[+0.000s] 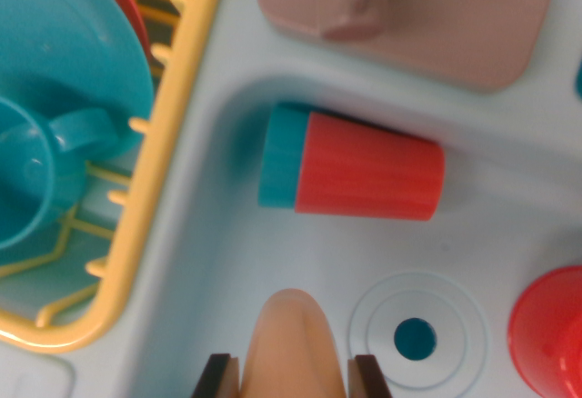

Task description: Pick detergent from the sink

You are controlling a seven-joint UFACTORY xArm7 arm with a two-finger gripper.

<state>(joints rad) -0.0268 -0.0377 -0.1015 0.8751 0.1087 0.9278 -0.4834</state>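
Holding a peach-coloured detergent bottle [293, 343] between the jaws, low over the sink [209, 262].

Passing from the wrist view's left: yellow dish rack [159, 171] loaded with a teal cup [36, 175] and teal plate [77, 44]; next, inside the basin, a red tumbler with a teal base [350, 173] lying on its side; then the drain [416, 338], and a red cup [550, 334] at the right edge. Gripper [293, 375] closed on the rounded bottle at the bottom of the frame, dark fingers pressed to both flanks, wrist pointing straight down. Probably light, hollow, stiff plastic, smooth and curved, so apt to slip; best squeezed across the widest part of the body rather than near the tapering top. Cannot tell whether the bottle rests on the sink floor or hangs clear of it.
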